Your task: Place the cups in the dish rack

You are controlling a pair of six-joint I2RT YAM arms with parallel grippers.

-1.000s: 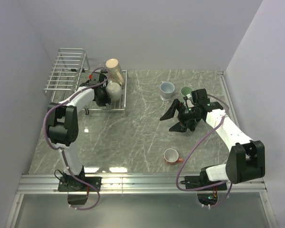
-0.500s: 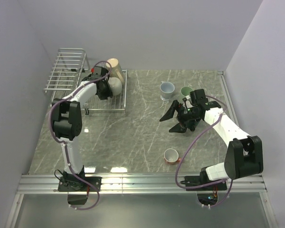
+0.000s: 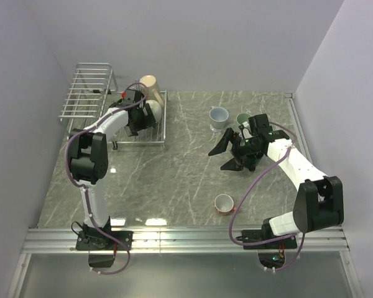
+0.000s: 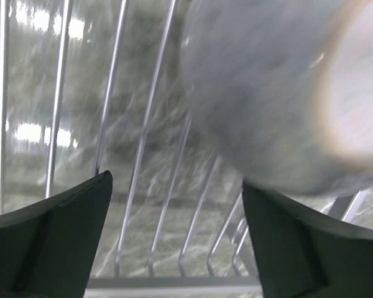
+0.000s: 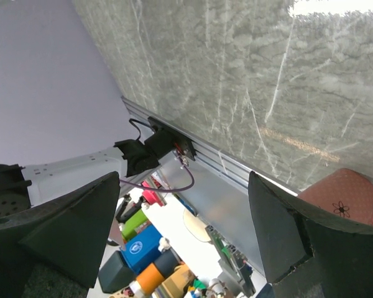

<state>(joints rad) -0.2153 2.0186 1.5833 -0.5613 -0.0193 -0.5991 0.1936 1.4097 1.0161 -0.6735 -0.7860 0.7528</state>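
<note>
Left pincer (image 4: 175, 179) is hovering released over the dish rack (image 3: 90, 93) wires. The cream-white cup (image 4: 261, 93) is lying in the rack just ahead of its right finger, too blurry to tell if they touch, with the beige cup (image 3: 148, 84) just behind. Right pincer (image 3: 217, 161) is hanging wide open and empty above the surface (image 3: 174, 167), with the pale blue cup (image 3: 219, 115) and pale green cup (image 3: 242, 118) just beyond it and the orange-red cup (image 3: 224, 202) nearer the bases.

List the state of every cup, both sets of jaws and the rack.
dish rack: holds two cups.
beige mug: in rack, not gripped.
cream-white mug: in rack, not gripped.
pale blue mug: upright on table.
pale green mug: on table, partly hidden.
orange-red mug: upright on table.
left gripper: jaws open, empty.
right gripper: jaws open, empty.
</note>
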